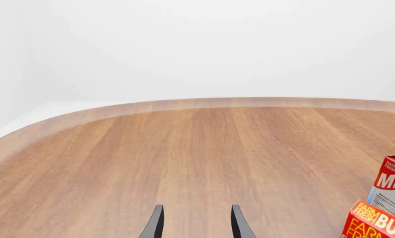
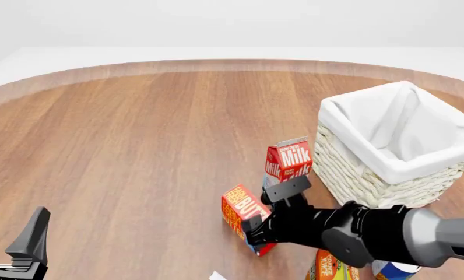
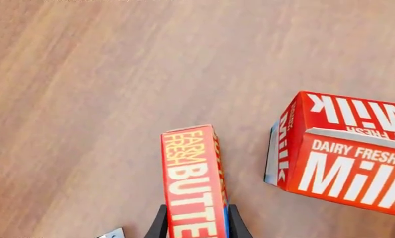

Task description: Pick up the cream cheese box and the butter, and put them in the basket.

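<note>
The butter [image 2: 241, 214] is a red and orange carton standing on its narrow side, just in front of the milk carton. My right gripper [image 2: 257, 230] is shut on its near end; in the right wrist view both fingers press the sides of the butter [image 3: 192, 188]. The basket [image 2: 348, 157], wicker with a white lining, stands to the right of it. My left gripper [image 2: 10, 228] is open over bare wood at the near left, with nothing between its fingers [image 1: 154, 223]. A small whitish corner [image 2: 216, 275] shows at the bottom edge; I cannot tell whether it is the cream cheese box.
A red-and-white milk carton [image 2: 290, 160] stands upright between the butter and the basket, close to both. An orange package [image 2: 329, 268] and a blue-and-white item [image 2: 392, 271] lie under my right arm. The round table's far edge [image 2: 216, 63] curves across the back.
</note>
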